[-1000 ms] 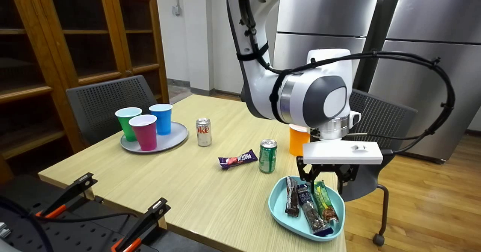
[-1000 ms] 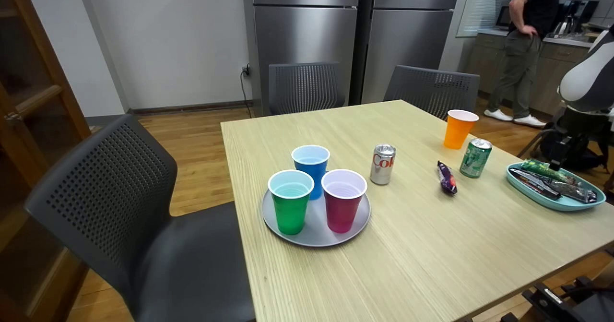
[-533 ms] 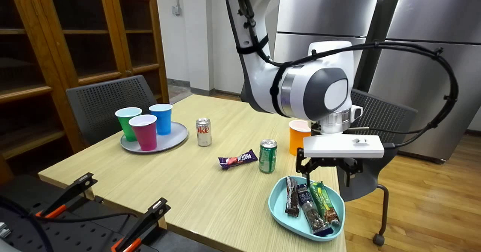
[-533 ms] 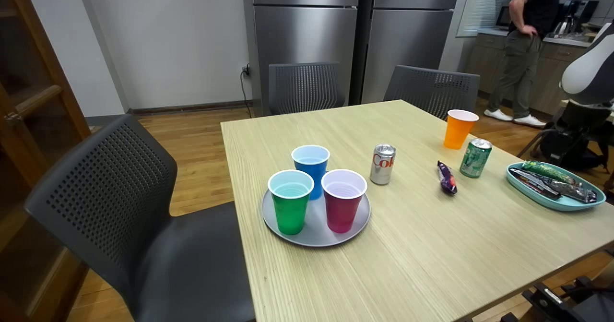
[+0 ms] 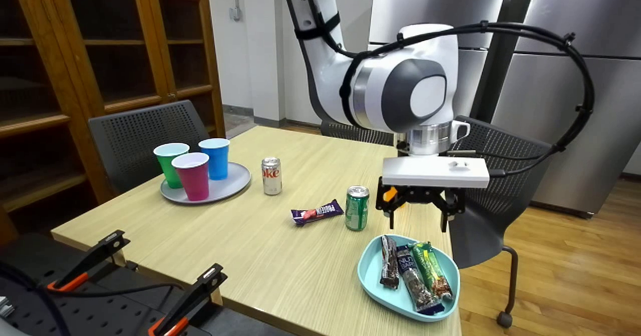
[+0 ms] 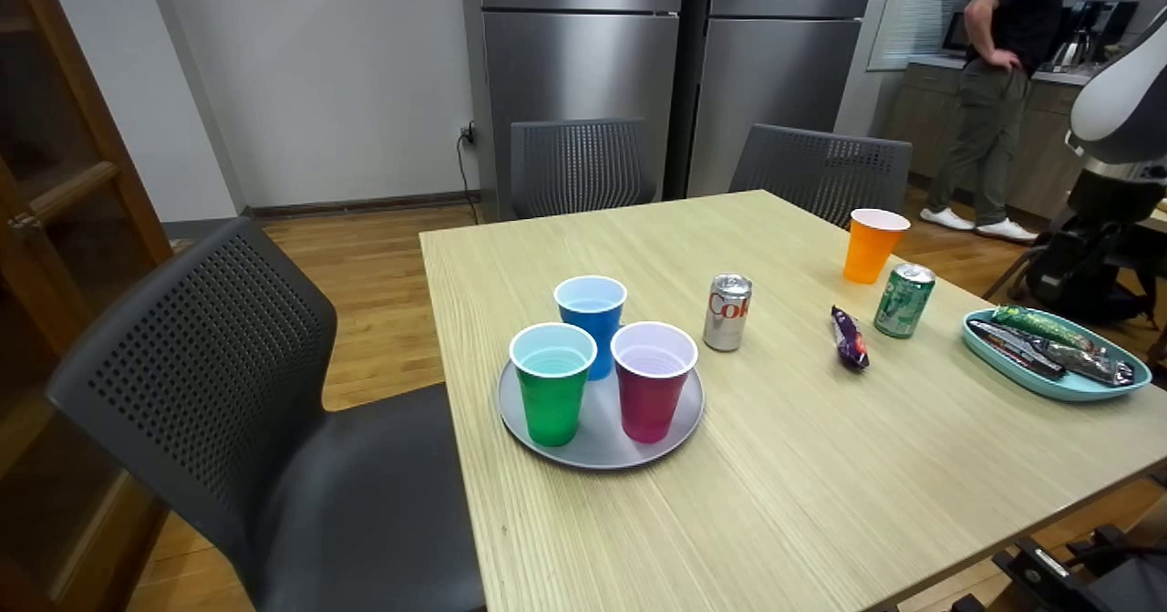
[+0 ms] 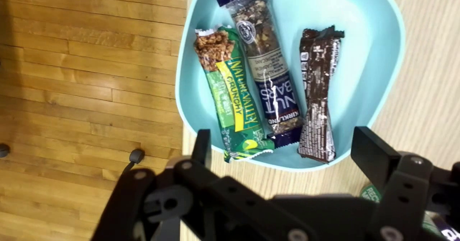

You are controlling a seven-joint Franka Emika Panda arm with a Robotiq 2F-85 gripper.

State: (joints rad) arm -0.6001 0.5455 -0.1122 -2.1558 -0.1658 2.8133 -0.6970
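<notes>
My gripper (image 5: 417, 222) hangs above the light-blue tray (image 5: 369, 271), its fingers wide apart with nothing between them. In the wrist view its fingers (image 7: 372, 154) stand over the near rim of that tray. Three wrapped bars lie in the tray: a green and yellow Nature Valley bar (image 7: 230, 101), a dark blue Kirkland nut bar (image 7: 267, 59) and a brown bar (image 7: 318, 90). The green bar's end rests over the rim. Close by on the table is a green can (image 5: 356, 209). Behind the gripper an orange cup (image 6: 871, 249) is mostly hidden in an exterior view.
A purple protein bar (image 5: 316, 213) lies beside the green can. Further off are a silver Coke can (image 5: 271, 177) and a grey plate (image 5: 238, 182) with green, magenta and blue cups. Chairs stand round the table, whose edge runs just past the tray.
The gripper has spread its fingers, let go of the green bar and risen from the tray, shifting left in an exterior view. The green bar has settled flatter in the tray.
</notes>
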